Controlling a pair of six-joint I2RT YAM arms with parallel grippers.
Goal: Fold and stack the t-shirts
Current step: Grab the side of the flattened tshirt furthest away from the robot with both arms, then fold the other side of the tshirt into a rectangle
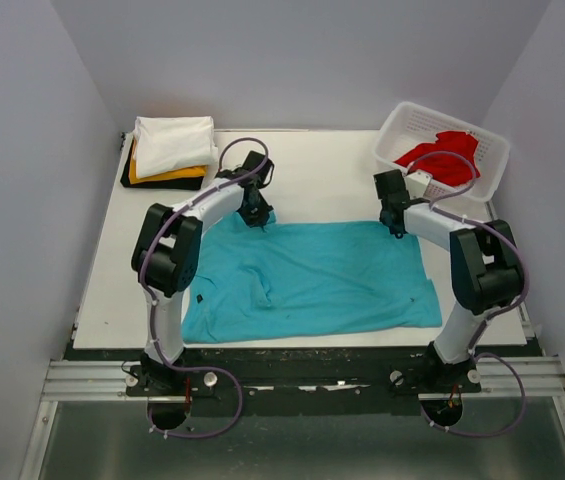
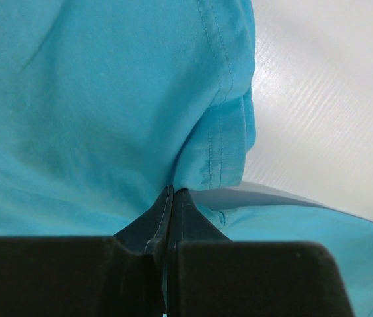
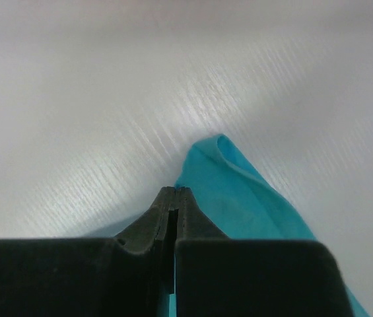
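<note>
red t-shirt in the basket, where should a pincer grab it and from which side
Probably its raised crumpled hump, from straight above: the red t-shirt lies bunched inside the white lattice basket, whose walls would block a sideways approach.

No words, numbers or signs to read anywhere. Only a tiny dark mark [image 1: 200,298] on the teal t-shirt [image 1: 312,275], near its front left corner, too small to make out.
</note>
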